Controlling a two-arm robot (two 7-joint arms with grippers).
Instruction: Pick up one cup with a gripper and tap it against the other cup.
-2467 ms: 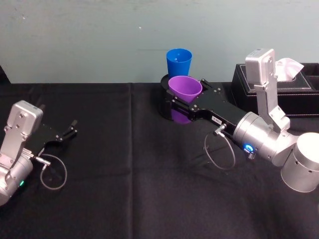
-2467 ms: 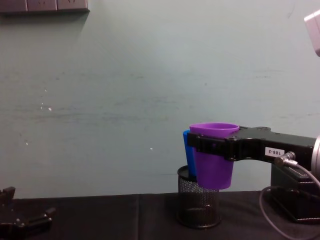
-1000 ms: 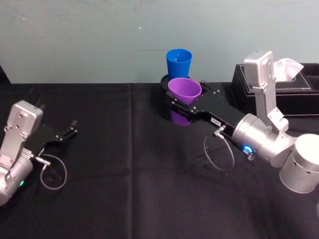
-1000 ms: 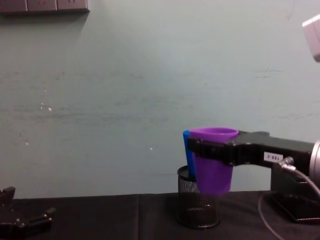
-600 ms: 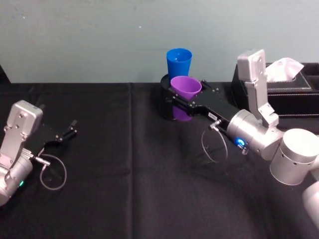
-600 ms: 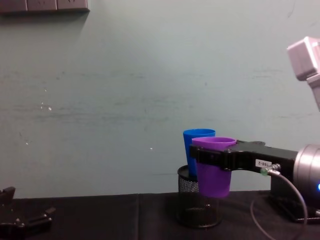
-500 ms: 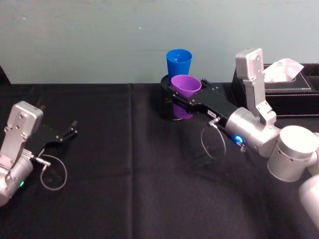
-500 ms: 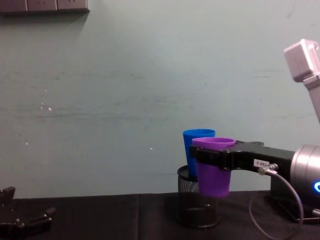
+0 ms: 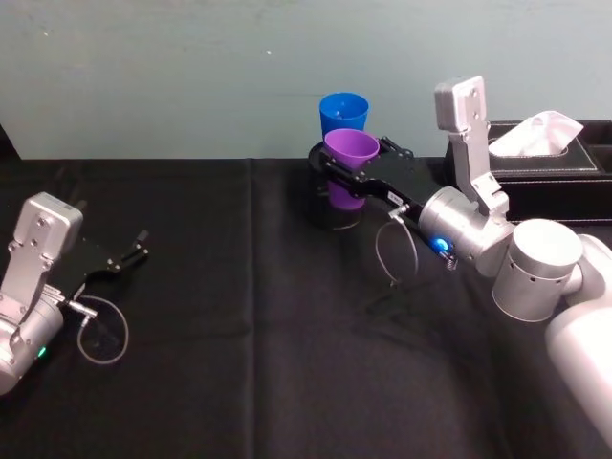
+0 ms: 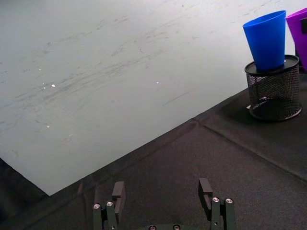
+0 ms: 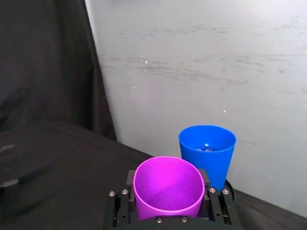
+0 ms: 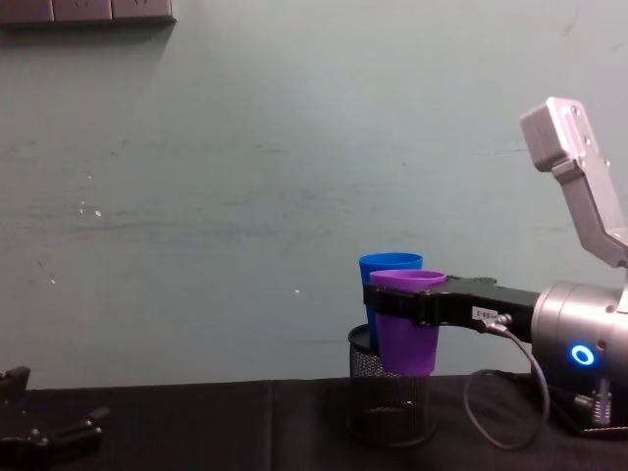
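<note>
My right pincer point(image 9: 356, 170) clenches the probably light, slick purple cup point(image 9: 350, 145) under its rim, blue cup point(image 9: 343, 110) just beyond; left pincer point(image 10: 161, 188) released.

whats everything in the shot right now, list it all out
purple cup: 1, purple, held off the table, just in front of the blue cup
blue cup: 1, bright blue, standing in the mesh pen holder
mesh pen holder: 1, black, back centre of the table by the wall
tissue box: 1, black with a white tissue sticking out, back right
tablecloth: 1, black, covering the table
wall: 1, pale green, behind the table
right gripper: 1, black, fingers shut on the purple cup, reaching in from the right
left gripper: 1, black, fingers open, parked at the left
</note>
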